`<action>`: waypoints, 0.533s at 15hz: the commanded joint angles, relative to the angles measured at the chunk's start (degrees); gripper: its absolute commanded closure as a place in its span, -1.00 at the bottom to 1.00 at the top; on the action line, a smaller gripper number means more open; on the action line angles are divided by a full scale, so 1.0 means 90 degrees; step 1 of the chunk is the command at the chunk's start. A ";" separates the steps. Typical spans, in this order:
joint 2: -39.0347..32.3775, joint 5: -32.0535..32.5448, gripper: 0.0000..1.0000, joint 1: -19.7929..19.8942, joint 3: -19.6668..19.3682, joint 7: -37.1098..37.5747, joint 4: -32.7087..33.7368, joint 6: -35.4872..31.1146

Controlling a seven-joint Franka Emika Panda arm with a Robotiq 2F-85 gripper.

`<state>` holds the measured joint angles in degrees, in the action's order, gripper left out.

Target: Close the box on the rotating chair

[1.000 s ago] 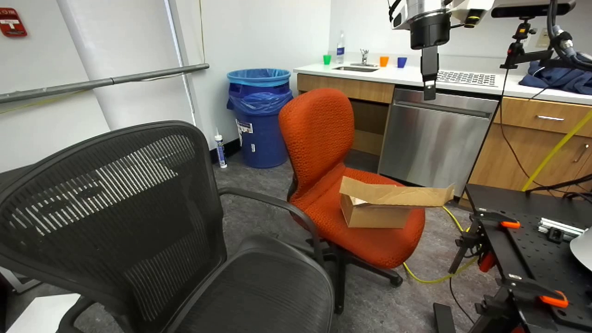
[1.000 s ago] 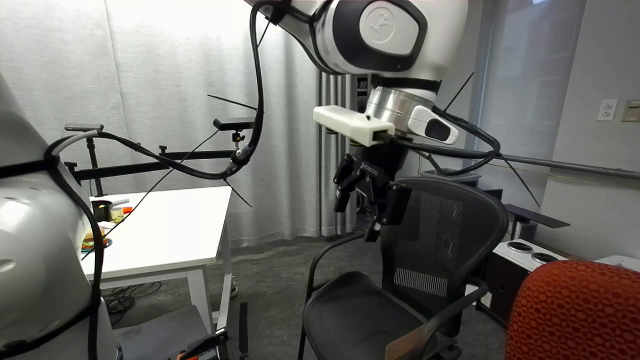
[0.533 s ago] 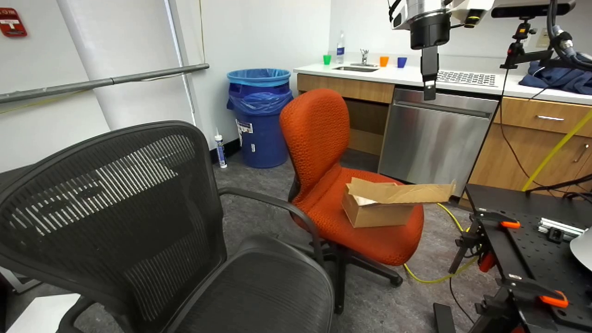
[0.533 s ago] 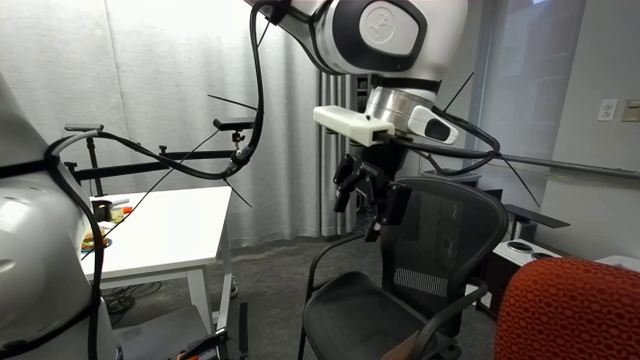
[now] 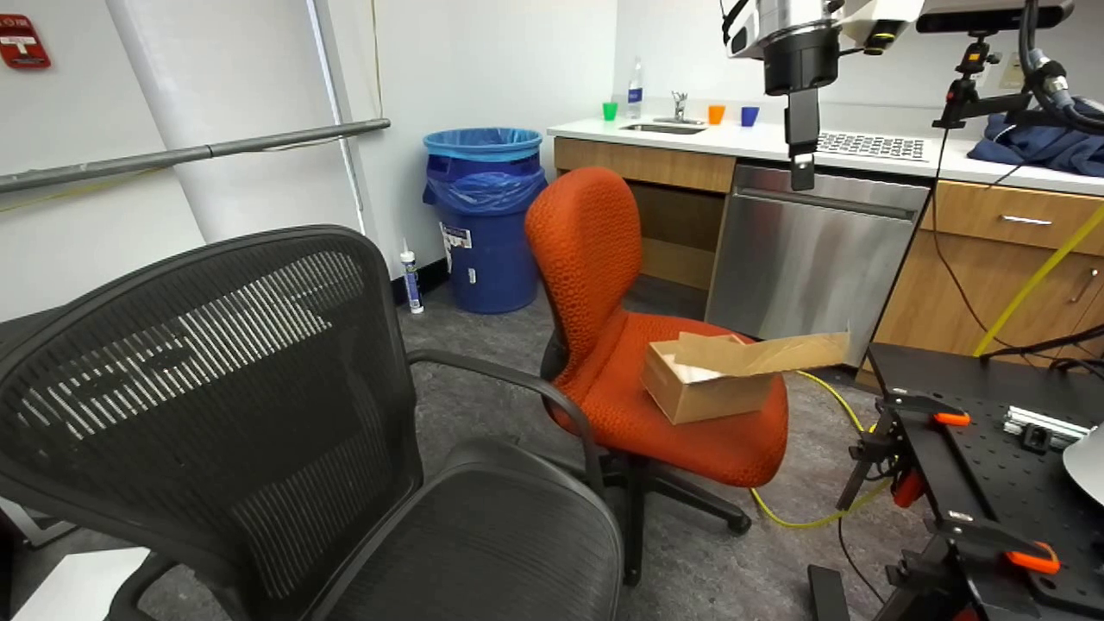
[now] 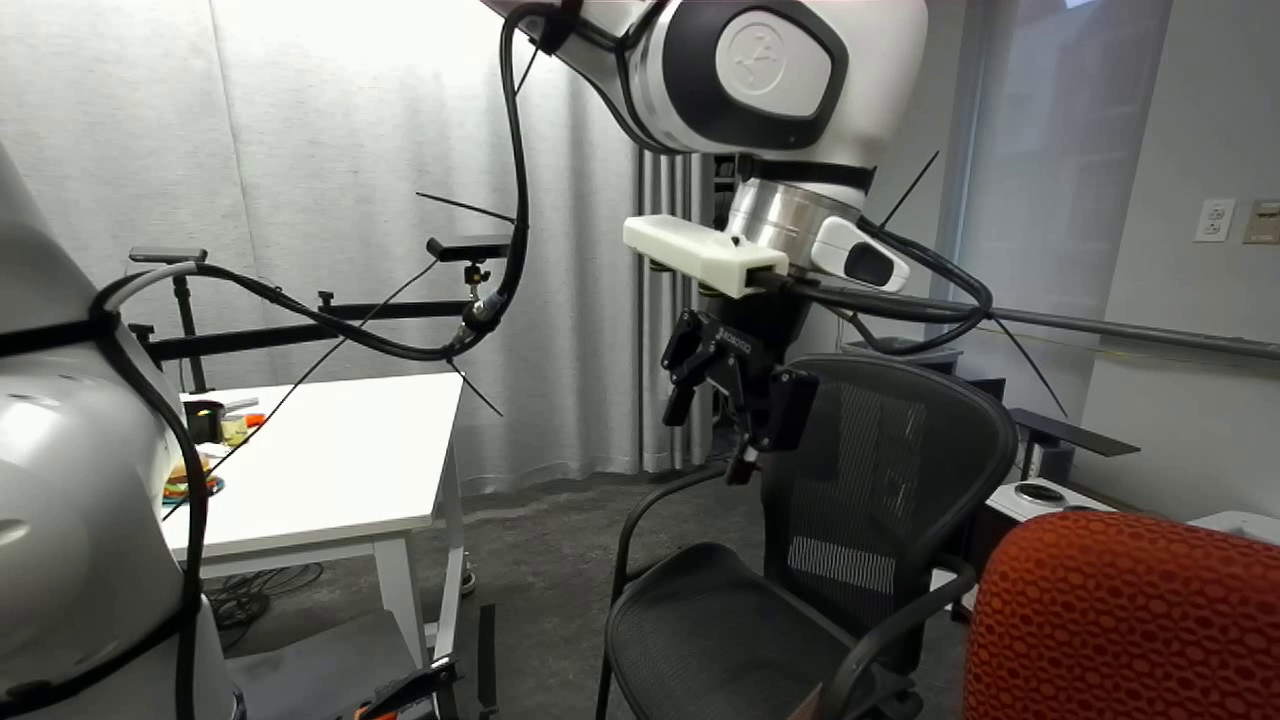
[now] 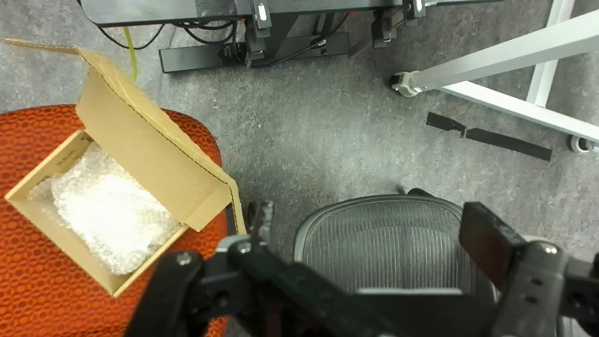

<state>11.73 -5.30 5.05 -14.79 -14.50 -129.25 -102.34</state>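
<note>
"On the orange-red swivel chair (image 5: pixel 612 379), what sits?"
"The cardboard box (image 5: pixel 723 398), lid (image 7: pixel 140 142) raised, bubble wrap (image 7: pixel 112 215) inside."
"And the claw (image 7: pixel 373 222)?"
"Fingers (image 7: pixel 489 245) spread apart, held higher than the box."

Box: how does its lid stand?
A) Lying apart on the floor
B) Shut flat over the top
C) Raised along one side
C: the wrist view shows the lid up along one side of the box, with bubble wrap in plain sight inside.
</note>
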 commanded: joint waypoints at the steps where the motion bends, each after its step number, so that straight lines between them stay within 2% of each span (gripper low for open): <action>1: 0.0025 -0.0219 -1.00 0.0172 0.0115 0.0138 -0.0042 -0.0118; 3: 0.0034 -0.0388 -1.00 0.0165 0.0094 0.0091 -0.0079 -0.0251; 5: 0.0018 -0.0953 -1.00 0.0139 0.0041 -0.0039 -0.0100 -0.0251; 6: -0.0015 -0.0544 -1.00 0.0170 0.0131 0.0012 -0.0024 -0.0129; 8: -0.0021 -0.0758 -1.00 0.0169 0.0129 0.0013 -0.0025 -0.0129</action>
<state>11.64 -11.93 5.34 -14.78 -14.17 -129.58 -103.64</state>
